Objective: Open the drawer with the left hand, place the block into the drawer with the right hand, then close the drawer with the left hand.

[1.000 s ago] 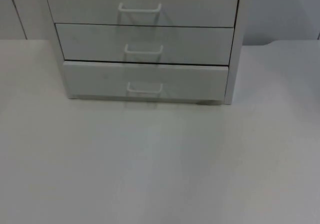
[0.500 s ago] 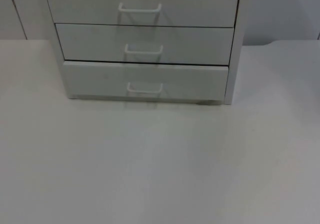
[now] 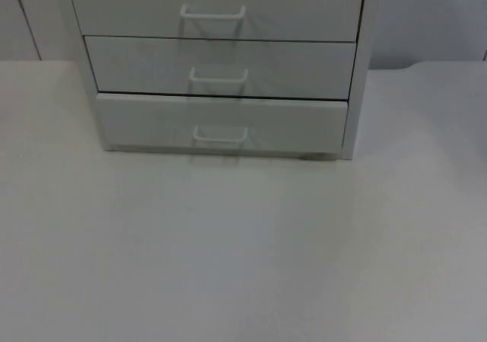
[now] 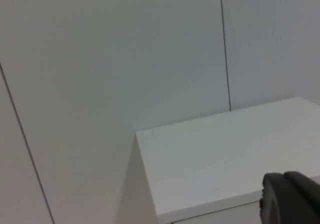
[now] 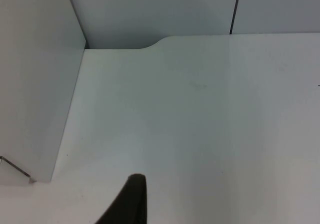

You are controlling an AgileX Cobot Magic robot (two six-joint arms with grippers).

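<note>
A white cabinet (image 3: 358, 68) with three drawers stands at the back of the table in the top view. The top drawer (image 3: 304, 7), the middle drawer (image 3: 297, 68) and the bottom drawer (image 3: 289, 125) all have their fronts pushed in. Each carries a white bar handle, the lowest being the bottom handle (image 3: 220, 135). My left gripper (image 4: 292, 199) is raised beside the cabinet's flat top (image 4: 220, 159), facing the grey wall. My right gripper (image 5: 131, 201) hangs over the bare table to the right of the cabinet's side wall (image 5: 35, 84).
The white table (image 3: 243, 250) spreads wide in front of the cabinet and to both sides. The grey partition wall (image 5: 160, 9) closes the back; the table's edge has a rounded notch (image 5: 155, 43) there.
</note>
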